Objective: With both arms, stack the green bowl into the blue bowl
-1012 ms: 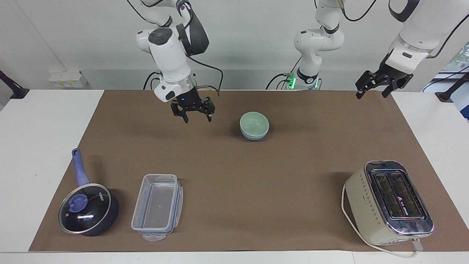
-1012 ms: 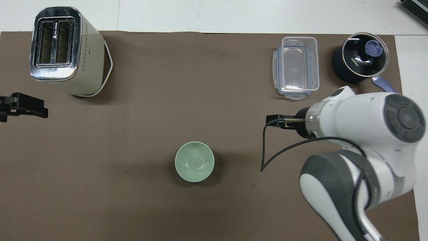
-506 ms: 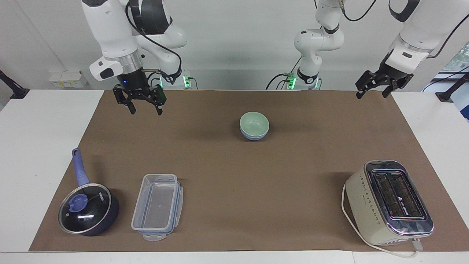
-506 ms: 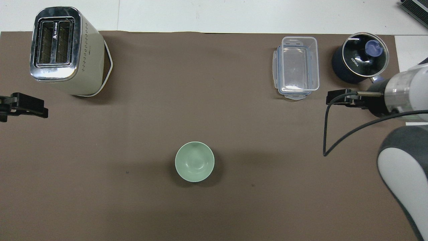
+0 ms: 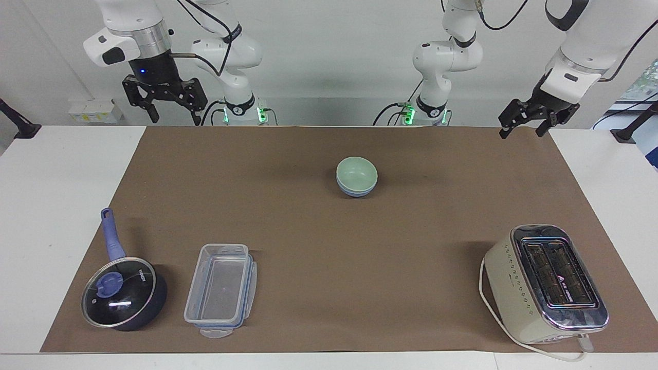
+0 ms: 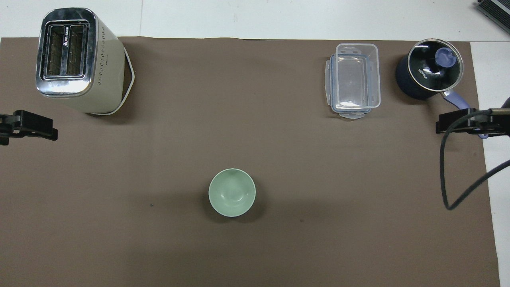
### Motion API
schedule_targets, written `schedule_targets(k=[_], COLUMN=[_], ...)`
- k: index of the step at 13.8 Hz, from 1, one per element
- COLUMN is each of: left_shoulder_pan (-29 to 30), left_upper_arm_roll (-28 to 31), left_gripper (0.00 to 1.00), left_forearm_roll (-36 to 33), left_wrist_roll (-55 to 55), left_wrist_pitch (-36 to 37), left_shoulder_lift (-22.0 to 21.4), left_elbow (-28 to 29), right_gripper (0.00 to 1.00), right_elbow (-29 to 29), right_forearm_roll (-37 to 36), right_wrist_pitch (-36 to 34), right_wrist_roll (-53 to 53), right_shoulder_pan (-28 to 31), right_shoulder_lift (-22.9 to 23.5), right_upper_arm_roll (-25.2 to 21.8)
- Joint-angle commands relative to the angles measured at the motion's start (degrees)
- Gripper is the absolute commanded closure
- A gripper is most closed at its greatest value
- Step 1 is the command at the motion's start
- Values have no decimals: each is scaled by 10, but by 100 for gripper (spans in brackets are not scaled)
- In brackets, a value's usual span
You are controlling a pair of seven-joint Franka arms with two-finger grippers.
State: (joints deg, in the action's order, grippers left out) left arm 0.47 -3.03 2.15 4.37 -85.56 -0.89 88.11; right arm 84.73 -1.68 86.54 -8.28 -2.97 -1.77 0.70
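Facing view is showing me the green bowl point(image 5: 357, 173) sitting nested in the blue bowl point(image 5: 355, 191) mid-counter, so I'm judging the stacking done. Both bowls are lying well apart from my right end effector point(image 5: 172, 110) and left end effector point(image 5: 523, 124), both hanging spread and carrying nothing.

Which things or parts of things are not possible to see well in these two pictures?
- Blue bowl: overhead view, fully covered by the green bowl nested in it; facing view shows only a band under the green rim.
- Left gripper: overhead view, cut off by the picture's edge.
- Right gripper: overhead view, partly cut off; it covers the saucepan handle's end.
- Toaster controls: too small to read in the facing view.
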Motion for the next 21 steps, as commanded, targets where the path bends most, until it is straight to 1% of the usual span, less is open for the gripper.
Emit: schedule_targets(k=[1,2,4,5,6,8,9,21], left_shoulder_pan=[5,5,5,5,5,5,5,5], left_upper_arm_roll=[-3,-3,-3,-3,-3,-3,-4,-3], left_gripper=[0,0,0,0,0,0,0,0], left_forearm_roll=[-12,-12,-12,-12,-12,-12,-12,-12], left_wrist_roll=[-5,-5,-5,-5,-5,-5,-5,-5], left_wrist_pitch=[-6,-6,-6,-6,-6,-6,-6,-6], left_shoulder_lift=[-13,-13,-13,-13,-13,-13,-13,-13], left_elbow=[15,15,15,15,15,15,15,15], right_gripper=[0,0,0,0,0,0,0,0], right_elbow=[-29,-32,-61,-62,-50,2,17,25], right_forearm_roll=[-5,-5,-4,-1,9,8,8,10], right_wrist_pitch=[-23,-36,-57,-57,-47,-44,-44,-36], right_wrist_roll=[11,11,11,9,8,7,5,3], right_shoulder_pan=[7,8,7,4,3,2,2,2], right_shoulder_lift=[23,32,57,61,54,20,10,6], right_upper_arm_roll=[5,4,5,7,5,4,4,4])
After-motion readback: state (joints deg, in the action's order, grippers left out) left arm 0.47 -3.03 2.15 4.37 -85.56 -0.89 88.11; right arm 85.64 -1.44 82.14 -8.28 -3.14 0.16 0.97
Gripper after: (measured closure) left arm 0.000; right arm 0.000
